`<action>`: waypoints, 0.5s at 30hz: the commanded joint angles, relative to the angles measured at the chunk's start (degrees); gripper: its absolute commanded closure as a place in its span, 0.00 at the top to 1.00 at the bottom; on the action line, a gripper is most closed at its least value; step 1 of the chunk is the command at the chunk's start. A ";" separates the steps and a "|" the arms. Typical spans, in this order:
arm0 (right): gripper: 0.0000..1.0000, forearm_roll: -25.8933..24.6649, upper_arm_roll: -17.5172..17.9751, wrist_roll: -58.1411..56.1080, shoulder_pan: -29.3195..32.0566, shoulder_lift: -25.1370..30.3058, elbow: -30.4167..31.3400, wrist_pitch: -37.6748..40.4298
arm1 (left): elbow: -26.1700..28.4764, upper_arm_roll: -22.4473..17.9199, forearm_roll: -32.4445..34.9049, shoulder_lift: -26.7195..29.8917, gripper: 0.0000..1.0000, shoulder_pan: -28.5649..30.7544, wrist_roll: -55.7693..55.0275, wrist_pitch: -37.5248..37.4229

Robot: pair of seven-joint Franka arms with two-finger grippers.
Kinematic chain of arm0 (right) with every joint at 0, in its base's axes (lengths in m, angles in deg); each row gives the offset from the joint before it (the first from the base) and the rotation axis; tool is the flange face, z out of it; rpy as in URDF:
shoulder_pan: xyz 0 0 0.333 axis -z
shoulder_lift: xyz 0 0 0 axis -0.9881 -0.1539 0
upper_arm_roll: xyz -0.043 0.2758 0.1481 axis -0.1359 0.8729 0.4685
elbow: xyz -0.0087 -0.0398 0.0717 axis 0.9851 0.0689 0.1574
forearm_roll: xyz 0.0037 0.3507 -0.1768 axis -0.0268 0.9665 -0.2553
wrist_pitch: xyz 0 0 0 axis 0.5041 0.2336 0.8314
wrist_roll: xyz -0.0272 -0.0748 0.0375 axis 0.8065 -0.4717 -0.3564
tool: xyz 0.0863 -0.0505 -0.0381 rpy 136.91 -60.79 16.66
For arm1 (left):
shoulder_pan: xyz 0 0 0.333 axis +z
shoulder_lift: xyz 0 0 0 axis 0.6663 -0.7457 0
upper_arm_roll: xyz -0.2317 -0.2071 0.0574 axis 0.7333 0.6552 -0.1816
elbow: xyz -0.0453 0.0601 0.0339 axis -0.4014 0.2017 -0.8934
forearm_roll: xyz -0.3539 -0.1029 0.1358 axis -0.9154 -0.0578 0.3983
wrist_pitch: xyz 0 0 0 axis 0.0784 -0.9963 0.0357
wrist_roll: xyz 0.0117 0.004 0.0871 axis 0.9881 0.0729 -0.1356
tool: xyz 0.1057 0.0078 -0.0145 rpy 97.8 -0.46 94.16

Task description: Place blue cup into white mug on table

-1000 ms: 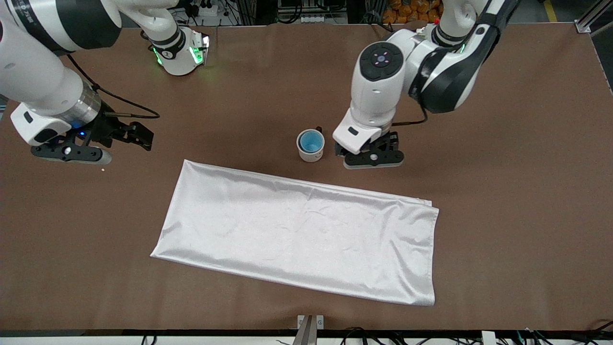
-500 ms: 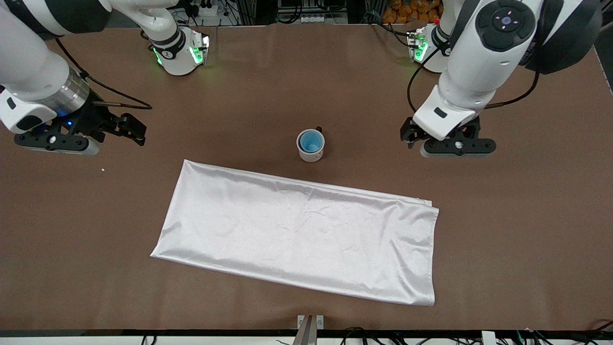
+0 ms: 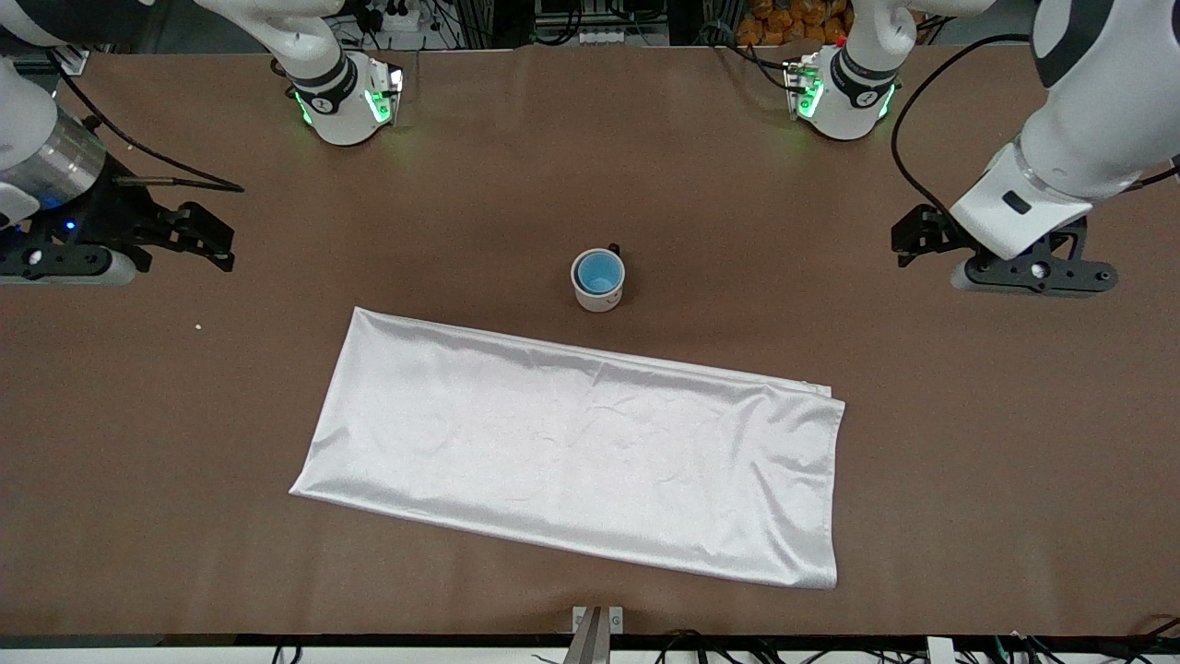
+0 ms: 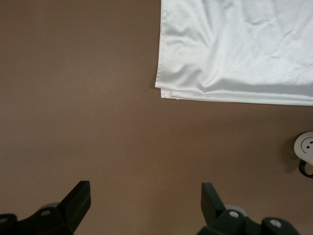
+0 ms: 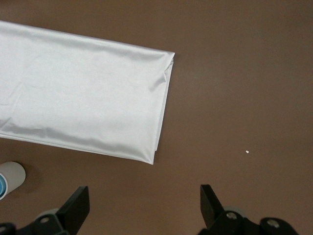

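The blue cup [image 3: 598, 270] sits inside the white mug [image 3: 598, 282], which stands upright near the middle of the table [image 3: 590, 138], its dark handle turned toward the robots. My left gripper [image 3: 1032, 274] hangs open over bare table toward the left arm's end, well away from the mug. My right gripper [image 3: 57, 266] is open over bare table toward the right arm's end. In the left wrist view the open left gripper [image 4: 145, 197] holds nothing, and the mug [image 4: 307, 146] shows at the frame's edge. The right wrist view shows the empty right gripper [image 5: 144, 199], the mug [image 5: 11, 175] and a sliver of the blue cup [image 5: 1, 186].
A white satin cloth [image 3: 576, 452] lies flat on the table, nearer to the front camera than the mug. A small white speck [image 3: 198, 325] lies on the table toward the right arm's end. Both arm bases stand along the table's robot-side edge.
The left gripper has drawn away from beside the mug toward the left arm's end of the table. The right gripper has slid outward toward its own end. Cup and mug have not moved.
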State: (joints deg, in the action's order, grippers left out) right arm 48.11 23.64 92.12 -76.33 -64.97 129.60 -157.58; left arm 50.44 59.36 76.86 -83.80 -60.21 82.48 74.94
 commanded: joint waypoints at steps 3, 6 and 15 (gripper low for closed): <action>1.00 0.51 -1.06 -5.01 1.16 0.36 -2.61 4.17 | 1.39 -4.34 -1.48 1.45 1.00 -0.56 4.81 -1.59; 1.00 0.34 -1.33 -4.93 1.07 0.36 -3.41 5.67 | 1.39 -5.48 -1.48 1.54 1.00 -0.56 4.99 -2.29; 1.00 0.34 -1.51 -5.01 1.16 0.36 -3.67 5.68 | 6.66 -6.62 -1.48 5.14 1.00 -0.47 5.16 -2.03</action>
State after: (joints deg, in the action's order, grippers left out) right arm 48.10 22.15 87.99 -75.54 -64.97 126.52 -152.73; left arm 52.06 53.69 76.77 -82.60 -60.20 86.44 72.31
